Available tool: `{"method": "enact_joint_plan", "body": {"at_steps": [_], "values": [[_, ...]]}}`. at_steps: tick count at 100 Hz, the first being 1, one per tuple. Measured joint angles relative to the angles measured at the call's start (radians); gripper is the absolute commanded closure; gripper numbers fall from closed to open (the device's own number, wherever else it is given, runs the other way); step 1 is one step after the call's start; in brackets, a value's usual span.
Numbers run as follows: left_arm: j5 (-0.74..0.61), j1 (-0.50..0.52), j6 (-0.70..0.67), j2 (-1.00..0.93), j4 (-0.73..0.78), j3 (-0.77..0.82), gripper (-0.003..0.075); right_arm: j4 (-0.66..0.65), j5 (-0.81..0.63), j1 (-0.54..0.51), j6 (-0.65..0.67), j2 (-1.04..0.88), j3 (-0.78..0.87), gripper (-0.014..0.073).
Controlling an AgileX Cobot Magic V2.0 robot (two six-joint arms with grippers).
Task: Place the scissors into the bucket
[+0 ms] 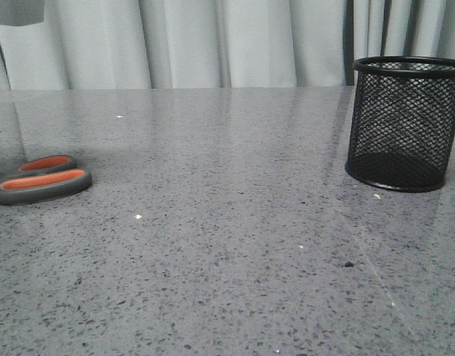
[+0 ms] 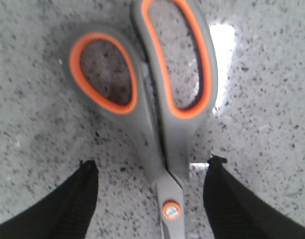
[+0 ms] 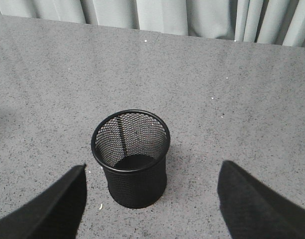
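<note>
Both pairs of jaws stand apart, clamped on nothing; the left gripper point(image 2: 151, 191) hangs low over the scissors point(image 2: 157, 104), its two black fingers point(image 2: 67, 204) either side of the shank near the orange pivot screw point(image 2: 171, 209), not touching it so far as the left wrist view shows; the right gripper point(image 3: 151, 199) is held high and well short of the bucket point(image 3: 132, 157), pointing towards it, its dark fingers point(image 3: 52, 209) spread wide on each side and well clear of the rim.

The scissors lie flat on the table point(image 1: 227, 245) at the far left of the front view, only the handles in sight there; the handles are matte grey plastic, two elongated loops of unequal size, each lined inside with a bright orange band; the loops lie side by side, touching along their inner edges, so the scissors appear closed; all but the base of the blades lies out of the pictures.

The bucket stands upright at the right of the table, well apart from the scissors; it is a black cylinder of fine diamond-pattern wire mesh, see-through, with a solid rolled rim and a solid round base; nothing shows inside it.

The table is grey speckled stone, smooth and faintly glossy, with a few pale flecks and small crumbs; behind it hangs a pale grey curtain point(image 1: 212, 41) in soft vertical folds.
</note>
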Motion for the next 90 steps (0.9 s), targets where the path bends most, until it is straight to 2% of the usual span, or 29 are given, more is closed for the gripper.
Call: {"method": "enact_joint_plan", "body": {"at_steps": [15,73,83,90], "values": [[-0.008,0.0,0.05,0.009,-0.039,0.0,0.0288,0.0,-0.004,0.002,0.0,0.0,0.0,0.0096],[-0.022,0.0,0.057,0.086,-0.046,-0.01,0.0288,0.0,-0.004,0.003,0.0,0.0,0.0,0.0096],[-0.026,0.0,0.057,0.086,-0.044,-0.01,0.0304,0.0,-0.004,0.003,0.0,0.0,0.0,0.0096],[-0.028,0.0,0.057,0.086,-0.047,-0.01,0.0346,0.0,-0.004,0.003,0.0,0.0,0.0,0.0096]]}}
